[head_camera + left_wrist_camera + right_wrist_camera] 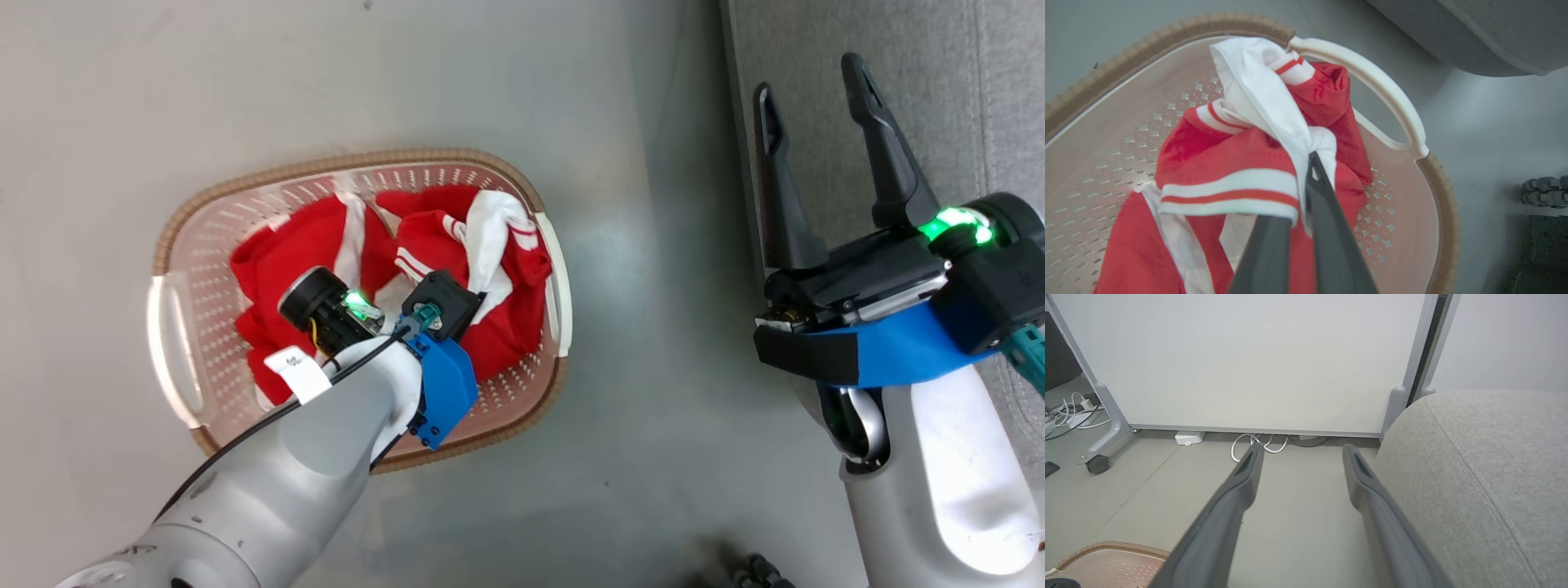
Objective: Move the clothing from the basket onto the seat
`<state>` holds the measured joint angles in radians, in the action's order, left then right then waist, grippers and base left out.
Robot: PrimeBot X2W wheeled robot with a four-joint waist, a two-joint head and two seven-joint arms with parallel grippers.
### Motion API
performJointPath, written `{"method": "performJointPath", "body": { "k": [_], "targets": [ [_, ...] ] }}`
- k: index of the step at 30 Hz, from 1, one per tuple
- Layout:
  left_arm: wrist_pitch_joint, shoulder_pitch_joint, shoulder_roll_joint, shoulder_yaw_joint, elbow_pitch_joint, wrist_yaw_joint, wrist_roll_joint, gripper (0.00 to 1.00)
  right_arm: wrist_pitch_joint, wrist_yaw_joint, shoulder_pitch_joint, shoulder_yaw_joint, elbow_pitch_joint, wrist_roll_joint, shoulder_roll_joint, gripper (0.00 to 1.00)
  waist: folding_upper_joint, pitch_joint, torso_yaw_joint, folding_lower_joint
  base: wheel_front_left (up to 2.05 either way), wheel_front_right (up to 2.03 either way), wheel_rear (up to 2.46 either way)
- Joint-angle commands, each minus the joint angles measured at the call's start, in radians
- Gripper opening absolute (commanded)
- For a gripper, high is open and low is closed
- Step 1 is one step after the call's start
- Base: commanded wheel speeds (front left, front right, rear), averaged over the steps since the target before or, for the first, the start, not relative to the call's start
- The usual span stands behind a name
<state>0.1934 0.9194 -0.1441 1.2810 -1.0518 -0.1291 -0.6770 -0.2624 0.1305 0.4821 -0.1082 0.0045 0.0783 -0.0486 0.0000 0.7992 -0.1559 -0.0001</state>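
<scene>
Head view: one cream basket [351, 161] with a brown rim stands on the grey floor [122, 98], holding the red-and-white clothing [302, 237], seemingly two garments heaped together. The left pincer [1306, 183] is clamped on a white fold of it. The right pincer [808, 77] hangs spread apart at the edge of the grey seat [939, 98]

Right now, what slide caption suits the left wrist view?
Left end effector pinching soft red, white-striped sports clothing inside the cream-white perforated plastic basket.

Crumpled red-white clothing [294, 245] inside basket [351, 159]
</scene>
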Motion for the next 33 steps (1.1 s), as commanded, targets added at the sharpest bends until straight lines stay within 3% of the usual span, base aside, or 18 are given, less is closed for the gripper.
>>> {"method": "performJointPath", "body": {
  "k": [1, 11, 24, 33],
  "targets": [
    [0.009, -0.007, 0.003, 0.002, 0.004, -0.001, -0.003, 0.00, -0.004, 0.000, -0.015, 0.002, 0.004, -0.010, -0.003, 1.00, 0.0000, -0.045, 0.028, 0.0001, 0.00, 0.00, 0.00],
    [0.073, -0.042, 0.027, -0.028, 0.039, -0.001, -0.085, 0.00, -0.004, 0.000, -0.076, 0.010, 0.035, -0.026, -0.003, 1.00, 0.0000, -0.216, 0.083, 0.0001, 0.00, 0.00, 0.00],
    [0.073, -0.175, -0.024, -0.316, 0.260, 0.018, 0.061, 0.00, -0.004, 0.000, -0.175, 0.024, 0.069, -0.025, -0.003, 1.00, 0.0000, -0.410, 0.122, 0.0001, 0.00, 0.00, 0.00],
    [0.073, -0.254, -0.030, -0.509, 0.415, 0.020, 0.170, 0.00, -0.004, 0.000, -0.236, 0.018, 0.086, -0.011, -0.003, 1.00, 0.0000, -0.519, 0.117, 0.0001, 0.00, 0.00, 0.00]
  ]
}}
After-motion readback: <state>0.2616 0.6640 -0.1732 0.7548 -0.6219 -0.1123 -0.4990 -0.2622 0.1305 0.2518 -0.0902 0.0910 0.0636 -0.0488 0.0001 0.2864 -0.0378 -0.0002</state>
